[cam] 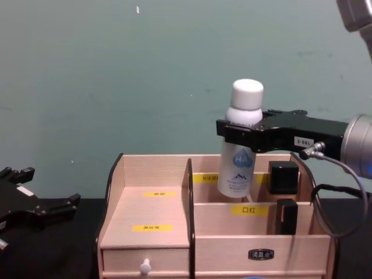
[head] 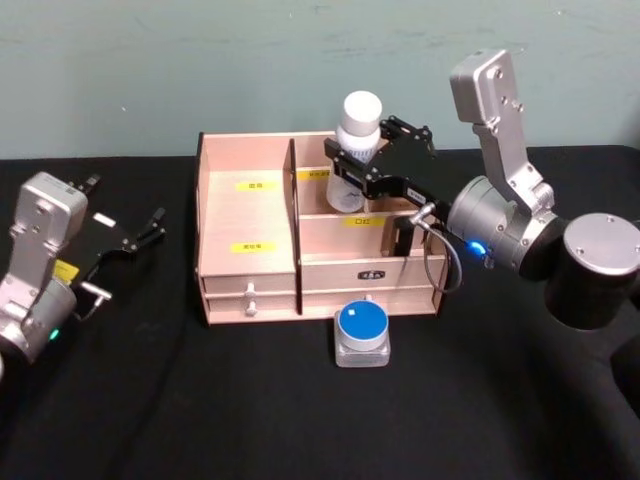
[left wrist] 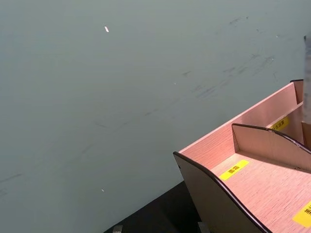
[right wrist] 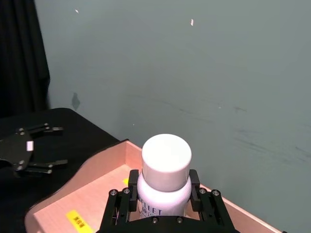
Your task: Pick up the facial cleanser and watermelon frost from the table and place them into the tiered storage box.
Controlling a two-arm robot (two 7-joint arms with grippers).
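Note:
The facial cleanser (head: 358, 130) is a white bottle with a white cap and a blue mark, and my right gripper (head: 362, 165) is shut on its neck. It hangs slightly tilted with its lower end inside the back right compartment of the tiered storage box (head: 245, 215). The chest view shows the bottle (cam: 241, 145) and the gripper (cam: 238, 132) above the box (cam: 151, 203); whether the bottle's base touches the floor is hidden. The right wrist view shows the cap (right wrist: 165, 162). The watermelon frost (head: 362, 335), a small clear jar with a blue top, stands on the table before the drawers. My left gripper (head: 135, 235) rests open at the left.
Black cloth covers the table (head: 150, 400), with a green wall behind. Two black items (cam: 283, 177) (cam: 286, 215) stand in the box's right compartments. The box's left compartments (left wrist: 252, 174) hold nothing. The left gripper (right wrist: 39, 148) lies well to the left of the box.

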